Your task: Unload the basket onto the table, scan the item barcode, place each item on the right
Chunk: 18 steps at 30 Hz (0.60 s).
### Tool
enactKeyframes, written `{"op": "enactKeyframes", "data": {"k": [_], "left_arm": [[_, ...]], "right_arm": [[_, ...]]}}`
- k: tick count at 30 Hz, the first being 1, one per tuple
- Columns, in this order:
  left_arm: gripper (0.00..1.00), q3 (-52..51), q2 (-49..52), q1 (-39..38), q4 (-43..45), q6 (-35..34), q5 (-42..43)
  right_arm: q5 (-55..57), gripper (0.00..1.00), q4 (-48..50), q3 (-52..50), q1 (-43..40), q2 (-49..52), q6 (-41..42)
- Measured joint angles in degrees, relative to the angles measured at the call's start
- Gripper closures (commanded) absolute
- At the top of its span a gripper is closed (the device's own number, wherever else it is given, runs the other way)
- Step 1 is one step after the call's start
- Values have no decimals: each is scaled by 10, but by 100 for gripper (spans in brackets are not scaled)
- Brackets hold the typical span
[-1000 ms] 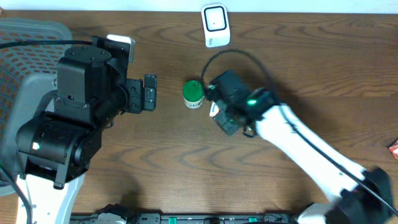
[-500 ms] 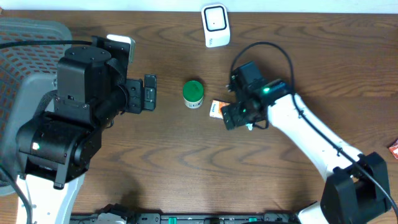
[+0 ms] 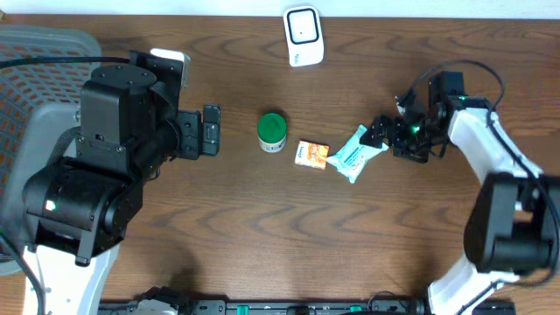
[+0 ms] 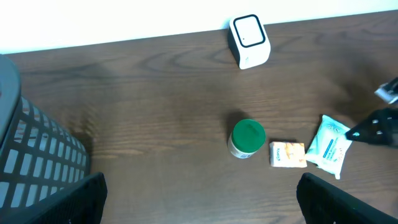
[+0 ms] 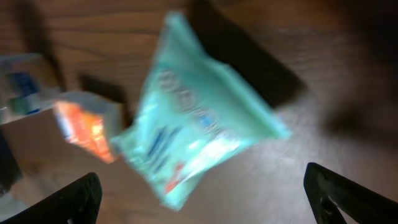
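Both left tool (image 3: 210, 129) and right tool (image 3: 386, 136) gape empty; the right one sits just beside the crinkly teal plastic packet (image 3: 356, 153), whose long axis slants toward it.

You have a dark wooden table (image 3: 262, 236) before you. A gray mesh basket (image 3: 39, 39) stands at its left end; a small red thing (image 3: 554, 207) shows partly at the right edge.

Blurred teal pouch (image 5: 199, 118) on brown table (image 5: 323, 74), orange packet (image 5: 84, 127) just beside its left edge, claw fingertips (image 5: 68, 205) wide apart.
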Motion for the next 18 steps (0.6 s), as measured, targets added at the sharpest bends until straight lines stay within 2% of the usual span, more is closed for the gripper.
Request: {"op": "enactKeyframes", "data": {"k": [3, 8, 16, 18], "left_arm": [[2, 0, 0, 0, 0, 0, 0], [2, 0, 0, 0, 0, 0, 0], [2, 0, 0, 0, 0, 0, 0], [2, 0, 0, 0, 0, 0, 0]], "right_arm": [[-30, 1, 14, 1, -9, 43, -14], [-65, 1, 39, 5, -15, 54, -28], [-98, 1, 17, 22, -15, 76, -58], [-105, 5, 10, 28, -15, 83, -66]]}}
